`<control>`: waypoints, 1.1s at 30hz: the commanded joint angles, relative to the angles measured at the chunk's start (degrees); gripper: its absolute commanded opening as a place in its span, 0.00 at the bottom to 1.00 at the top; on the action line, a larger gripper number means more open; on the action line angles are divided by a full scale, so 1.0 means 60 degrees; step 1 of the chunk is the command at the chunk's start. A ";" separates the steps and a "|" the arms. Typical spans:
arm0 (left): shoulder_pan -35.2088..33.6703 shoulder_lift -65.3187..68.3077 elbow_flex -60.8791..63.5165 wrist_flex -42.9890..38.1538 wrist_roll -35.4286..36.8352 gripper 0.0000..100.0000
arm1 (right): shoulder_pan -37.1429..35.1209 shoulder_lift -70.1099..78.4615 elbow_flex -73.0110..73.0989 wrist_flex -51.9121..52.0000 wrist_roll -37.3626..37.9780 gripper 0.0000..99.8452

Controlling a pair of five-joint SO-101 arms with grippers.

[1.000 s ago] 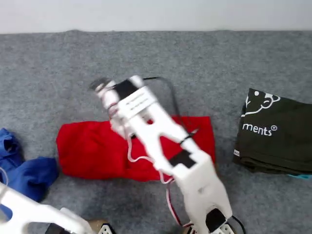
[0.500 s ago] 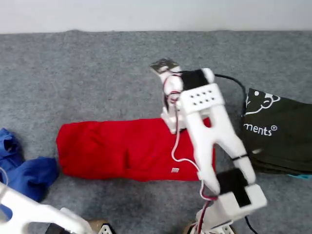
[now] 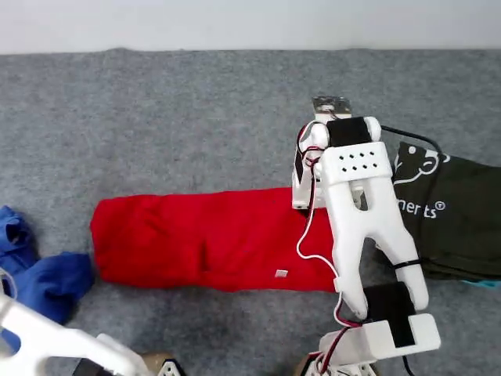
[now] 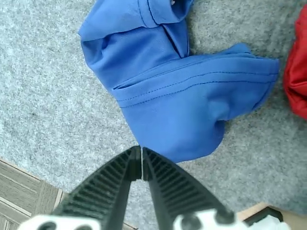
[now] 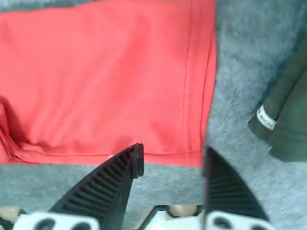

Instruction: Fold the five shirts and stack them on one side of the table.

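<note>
- One pile is begun at the right of the table [image 3: 156, 102]. A folded dark green shirt [image 3: 450, 219] lies there with a sliver of teal cloth [image 3: 479, 283] under its near edge, likely another folded shirt.
- A red shirt [image 3: 203, 239] lies in the middle, folded into a long band running left to right. It seems to need at least one more fold across before it can join the pile.
- A blue shirt [image 3: 39, 278] lies crumpled at the left, not yet folded. Whether it is one garment or two cannot be told, so the count of five stays unconfirmed.
- The right pincer [image 5: 172, 158] hangs released above the right end of the red shirt, jaws apart and grasping nothing.
- The left pincer [image 4: 142, 154] is clenched on nothing, just above the blue shirt's edge.
- A wide bare strip of table runs along the far side up to the wall [image 3: 250, 23]. The gap between the red shirt and the pile is narrow, so a careless sweep could nudge the pile.
- The blue shirt sits near the table's edge, where wooden floor [image 4: 19, 191] shows, and dragging it that way risks it sliding off.
</note>
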 commanded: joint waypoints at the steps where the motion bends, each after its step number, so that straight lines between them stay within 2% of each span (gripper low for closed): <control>1: 0.0015 -0.0278 -0.0110 0.0044 -0.0059 0.02 | 0.0110 -0.0066 0.0542 -0.0872 -0.0689 0.29; 8: 0.0015 -0.0278 -0.0154 0.0073 -0.0059 0.02 | 0.0125 0.0066 0.3487 -0.4520 -0.0703 0.29; 15: 0.0015 -0.0278 -0.0125 0.0088 -0.0059 0.02 | 0.0139 0.0110 0.4996 -0.6264 -0.0689 0.29; 25: 0.0015 -0.0278 -0.0095 0.0088 -0.0059 0.02 | 0.0168 0.0242 0.6139 -0.7729 -0.0630 0.29; 29: 0.0015 -0.0278 -0.0095 0.0088 -0.0059 0.02 | 0.0462 0.0989 0.5905 -0.7568 -0.0645 0.28; 33: 0.0015 -0.0278 -0.0095 0.0088 -0.0059 0.02 | 0.0637 0.1663 0.5158 -0.6967 -0.0630 0.11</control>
